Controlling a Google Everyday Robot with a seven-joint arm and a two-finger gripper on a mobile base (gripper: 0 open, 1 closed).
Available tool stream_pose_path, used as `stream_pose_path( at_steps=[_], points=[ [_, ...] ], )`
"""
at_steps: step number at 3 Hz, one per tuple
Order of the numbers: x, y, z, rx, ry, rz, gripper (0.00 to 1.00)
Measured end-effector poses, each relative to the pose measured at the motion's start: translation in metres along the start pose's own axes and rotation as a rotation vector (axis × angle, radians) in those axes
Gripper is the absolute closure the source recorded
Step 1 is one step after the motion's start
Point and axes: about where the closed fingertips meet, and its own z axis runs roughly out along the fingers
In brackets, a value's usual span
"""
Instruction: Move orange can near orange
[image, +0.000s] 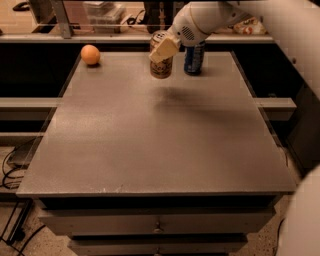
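The orange can is held in the air above the far middle of the grey table, upright with a slight tilt. My gripper is shut on it from the right side, one pale finger across its front. The white arm reaches in from the upper right. The orange rests at the far left corner of the table, well to the left of the can.
A dark blue can stands at the far edge just right of the held can, partly behind my arm. A shelf with clutter runs behind the table. Drawers sit under the front edge.
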Motion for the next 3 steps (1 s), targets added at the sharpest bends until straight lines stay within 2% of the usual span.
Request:
stream_pose_path(
  at_steps=[1, 2, 3],
  points=[
    [-0.031, -0.018, 0.043, 0.011, -0.009, 0.0, 1.0],
    [-0.031, -0.018, 0.044, 0.011, -0.009, 0.0, 1.0],
    [-0.033, -0.017, 0.058, -0.01, -0.04, 0.036, 1.0]
  ],
)
